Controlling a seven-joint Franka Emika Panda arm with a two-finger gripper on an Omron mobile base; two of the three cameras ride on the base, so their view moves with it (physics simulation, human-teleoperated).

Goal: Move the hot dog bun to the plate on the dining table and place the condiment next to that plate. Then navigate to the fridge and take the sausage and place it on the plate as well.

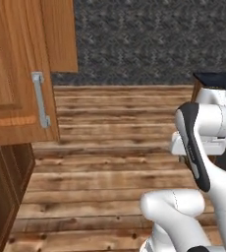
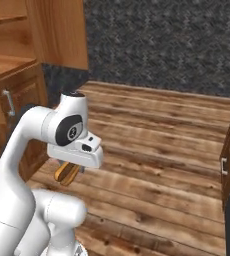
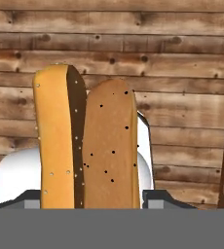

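Unlabelled hot dog bun point(image 3: 87, 146) clamped in gripper point(image 3: 92, 202), above plank floor point(image 3: 182, 73).

Plank wood floor point(image 1: 115, 128), dark speckled wall point(image 1: 154, 34), wooden cabinets point(image 1: 16, 74) at left.

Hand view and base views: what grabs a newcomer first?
The hot dog bun, split lengthwise, stands tall between the gripper fingers in the hand view, over plank floor. From the right base view it pokes out under the white hand. A wooden cabinet door with a grey handle hangs at left.
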